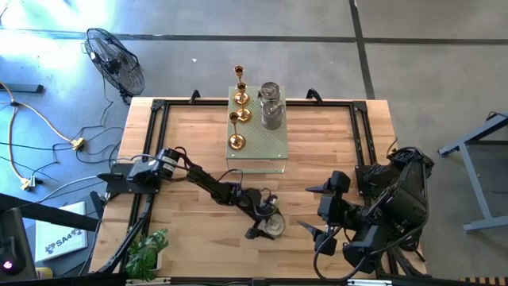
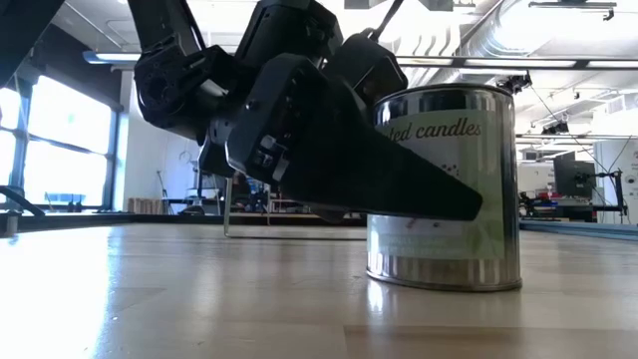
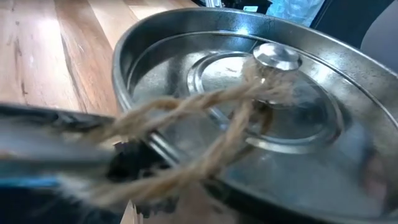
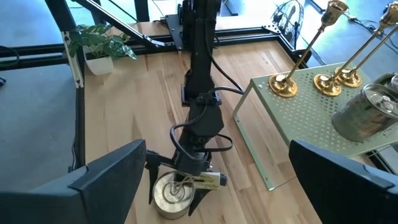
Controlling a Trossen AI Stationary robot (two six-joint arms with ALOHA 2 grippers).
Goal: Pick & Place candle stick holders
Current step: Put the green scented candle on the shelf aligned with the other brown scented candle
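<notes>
Silver round tin candle holder [image 1: 274, 225] sits between our left gripper [image 1: 266, 220] fingers, spread wide; right gripper [image 1: 316, 208] waits, fingers apart.

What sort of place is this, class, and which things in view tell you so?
Probably an industrial workshop or robotics lab: bare concrete floor, exposed ceiling ducts, a floor fan, and a framed wooden table with two robot arms.
</notes>
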